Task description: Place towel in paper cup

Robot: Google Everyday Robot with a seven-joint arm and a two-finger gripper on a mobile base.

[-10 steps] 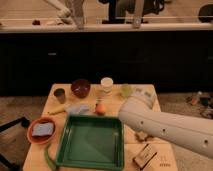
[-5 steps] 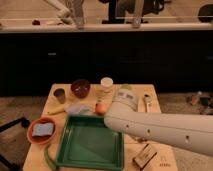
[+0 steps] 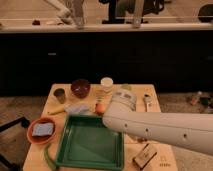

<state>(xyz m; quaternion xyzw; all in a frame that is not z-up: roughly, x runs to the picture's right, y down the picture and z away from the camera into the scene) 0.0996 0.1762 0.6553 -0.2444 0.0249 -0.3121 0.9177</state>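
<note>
The towel [image 3: 77, 108] is a pale crumpled cloth lying on the wooden table [image 3: 155, 95], just behind the green tray. The white paper cup [image 3: 106, 84] stands upright at the back middle of the table. My white arm reaches in from the lower right. Its gripper end [image 3: 122, 99] hangs over the middle of the table, in front of and right of the paper cup and right of the towel. The thick wrist covers the fingers. Nothing shows in its hold.
A green tray [image 3: 90, 142] lies at the front. A dark red bowl [image 3: 80, 88], a small grey cup [image 3: 60, 95], an orange [image 3: 100, 108], an orange bowl with a blue sponge [image 3: 41, 130], a spoon [image 3: 146, 102] and a snack box [image 3: 145, 156] share the table.
My arm has shifted slightly left over the middle of the table. It now covers the green cup. The objects have not moved.
</note>
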